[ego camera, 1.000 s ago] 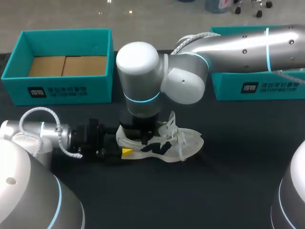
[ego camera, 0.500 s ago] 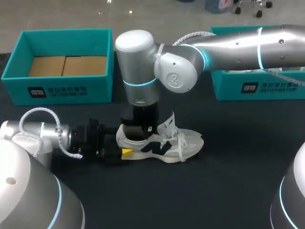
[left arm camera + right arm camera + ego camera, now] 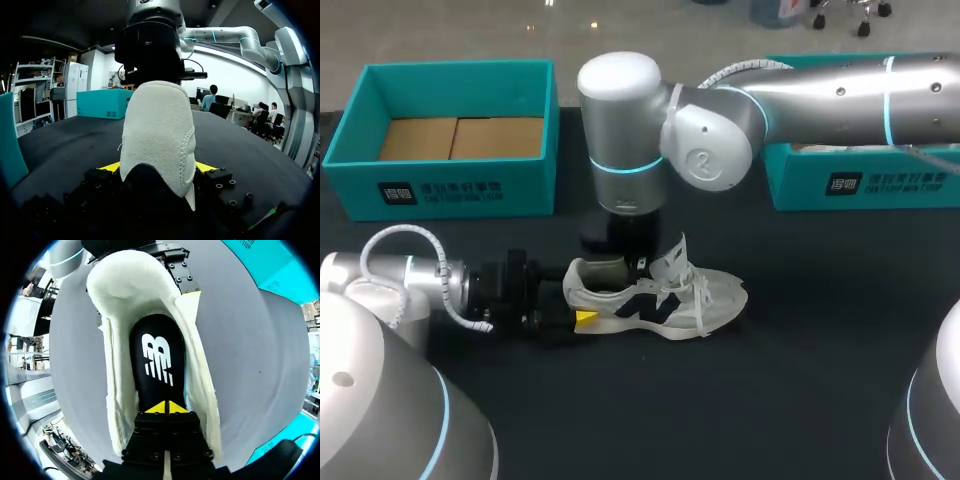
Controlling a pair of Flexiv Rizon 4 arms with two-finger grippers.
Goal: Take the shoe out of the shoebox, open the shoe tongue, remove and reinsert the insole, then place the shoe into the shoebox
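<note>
**Operator:** Status of the left gripper (image 3: pixel 157 167)?

**Technician:** Clamped on the heel of the shoe (image 3: pixel 655 300), one yellow tip at each side; the shoe stands sole-down on the table (image 3: pixel 800 380), toe pointing away from the left arm.

**Operator:** Right gripper (image 3: pixel 166 407)?

**Technician:** Positioned over the shoe opening, pointing down; yellow tips pressed together just above the black insole (image 3: pixel 157 360), which lies inside the shoe; a pinch on it cannot be confirmed.

**Operator:** Shoebox (image 3: pixel 530 190)?

**Technician:** Teal, open, behind the shoe towards the left; the shoe is outside it.
</note>
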